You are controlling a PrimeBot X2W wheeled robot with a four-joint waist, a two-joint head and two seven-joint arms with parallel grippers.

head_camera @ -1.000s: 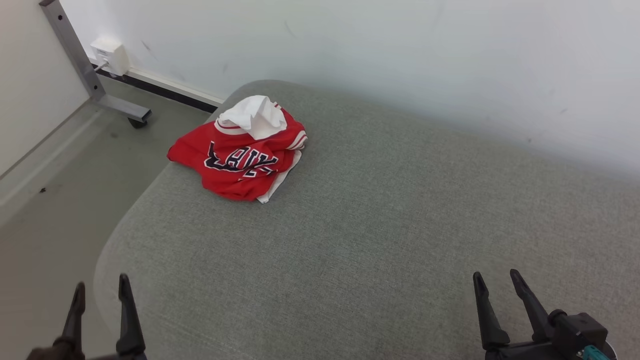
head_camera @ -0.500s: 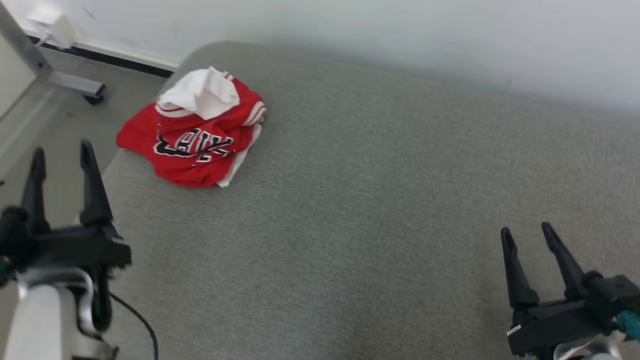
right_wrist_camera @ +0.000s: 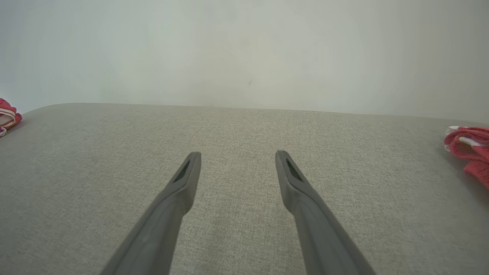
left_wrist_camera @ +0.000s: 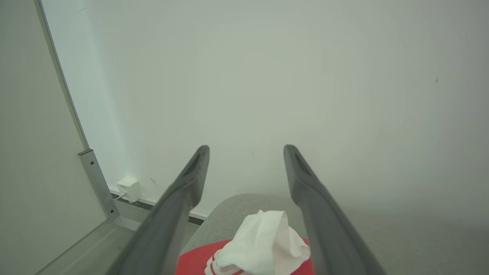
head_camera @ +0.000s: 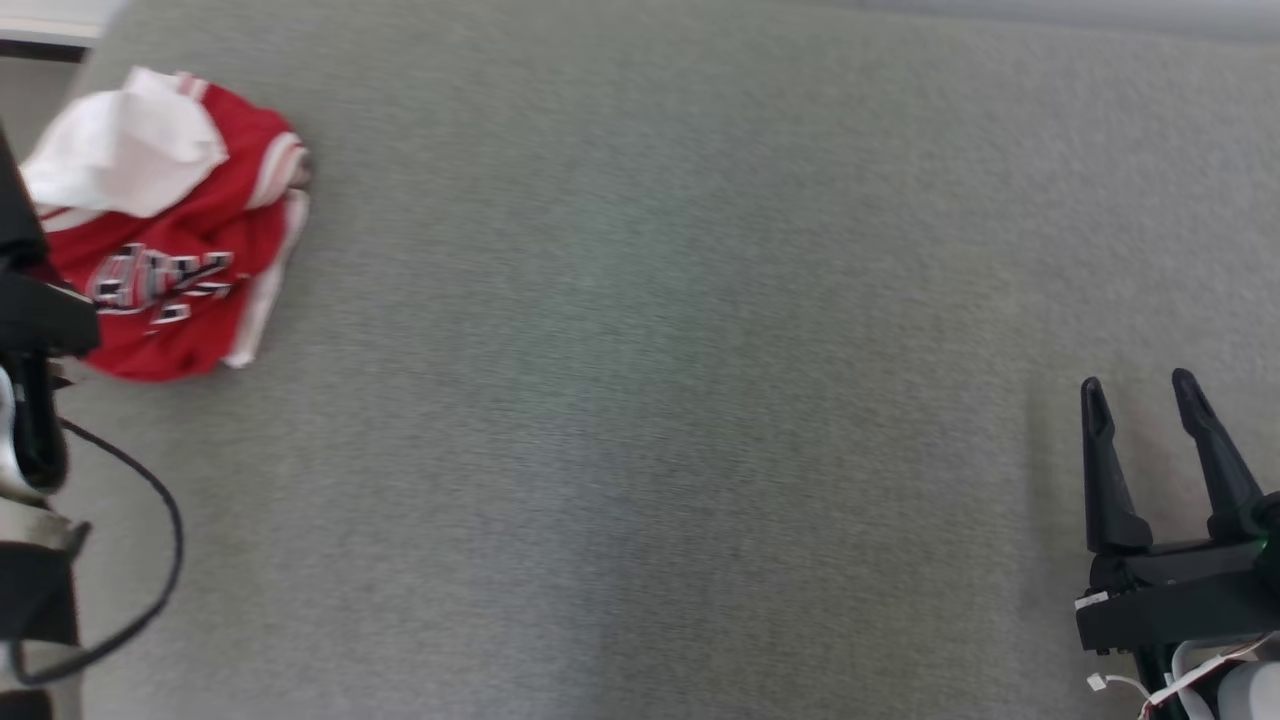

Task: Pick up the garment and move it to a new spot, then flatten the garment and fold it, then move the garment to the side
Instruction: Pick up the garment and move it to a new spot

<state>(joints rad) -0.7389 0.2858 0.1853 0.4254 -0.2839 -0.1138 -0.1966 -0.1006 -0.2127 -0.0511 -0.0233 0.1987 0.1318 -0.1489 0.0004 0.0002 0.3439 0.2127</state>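
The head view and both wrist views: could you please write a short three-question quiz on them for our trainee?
1. True or false: the right gripper is shut on the red jersey.
2. In the head view, the red jersey lies on the grey upholstered surface at: A) the upper left, B) the centre, C) the lower right.
3. Fill in: in the left wrist view, the left gripper frames the jersey's ___ fabric between its open fingers.

Key: 1 false, the right gripper is open and holds nothing; 2 A; 3 white.

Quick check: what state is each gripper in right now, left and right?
Left gripper: open, holding nothing.
Right gripper: open, holding nothing.
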